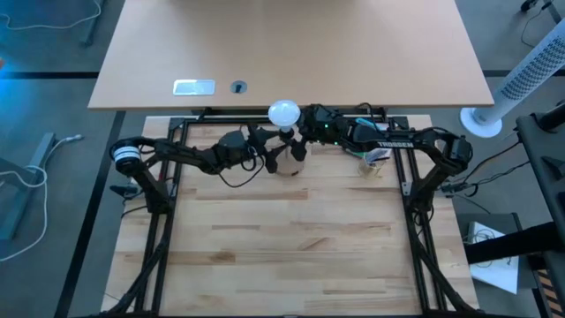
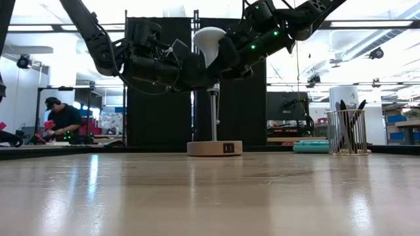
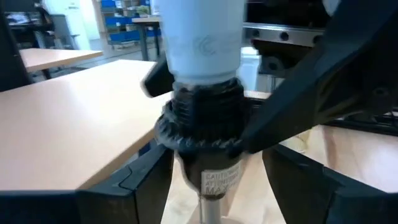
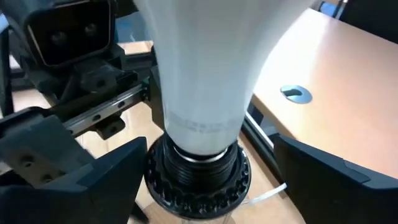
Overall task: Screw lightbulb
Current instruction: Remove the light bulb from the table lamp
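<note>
The white lightbulb point(image 2: 209, 40) stands upright with its neck point(image 4: 199, 87) in the black socket point(image 3: 205, 124). The socket tops a thin rod point(image 2: 213, 118) rising from a round wooden base point(image 2: 214, 148) at the table's far middle. My left gripper point(image 3: 211, 186) comes in level from the table's left. It is open, a finger on each side of the socket with a gap. My right gripper point(image 4: 211, 186) comes from the right, tipped slightly down. It is open, its fingers on either side of the socket's collar and the bulb's neck.
A wire holder with dark tools point(image 2: 346, 131) stands at the far right of the table. A second, lighter table point(image 1: 291, 53) lies beyond the far edge, and a white tower fan point(image 1: 530, 71) stands to its right. A person point(image 2: 62, 118) sits far off in the room.
</note>
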